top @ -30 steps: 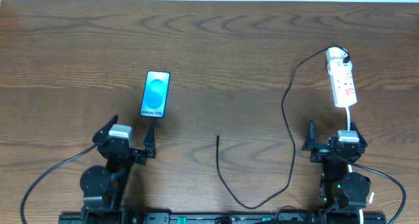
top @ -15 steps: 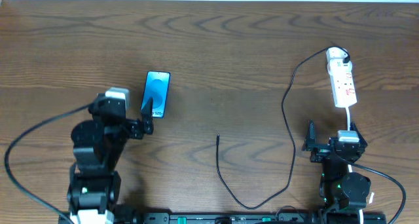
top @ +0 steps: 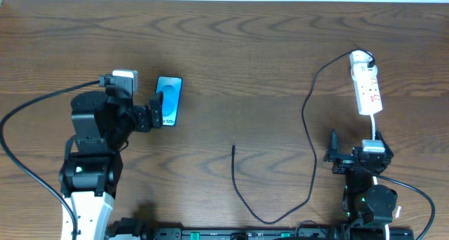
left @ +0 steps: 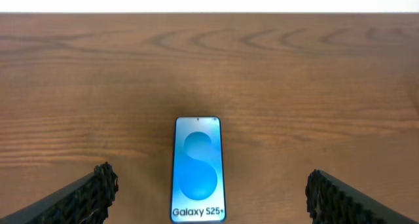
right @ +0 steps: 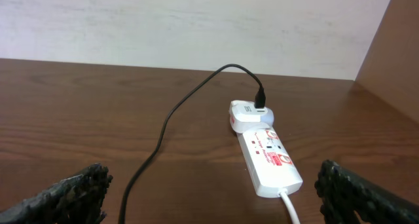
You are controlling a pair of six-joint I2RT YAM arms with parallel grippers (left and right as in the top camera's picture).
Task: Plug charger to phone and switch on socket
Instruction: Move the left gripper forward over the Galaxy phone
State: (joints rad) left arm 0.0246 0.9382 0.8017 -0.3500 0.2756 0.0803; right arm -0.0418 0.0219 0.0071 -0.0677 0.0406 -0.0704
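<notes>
Wooden tabletop (top: 224,43) carrying phone (left: 198,169), flat and screen-up, just ahead of wide-spread left jaws. Black charger (top: 304,117) looping well right of phone, plugged in at white socket (top: 366,85) farther right; right jaws likewise wide.

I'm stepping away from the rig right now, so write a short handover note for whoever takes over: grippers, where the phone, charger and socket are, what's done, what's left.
Left gripper: open, fingers wide either side of the phone, not gripping it.
Right gripper: open, empty, facing the socket.
Phone lies flat, screen up, on the table's left side. The charger runs from the white adapter at the socket's far end; its free tip lies mid-table, apart from the phone.
Done: charger is in the adapter.
Left: plug the tip into the phone, switch on the socket. The switch's state cannot be read.
</notes>
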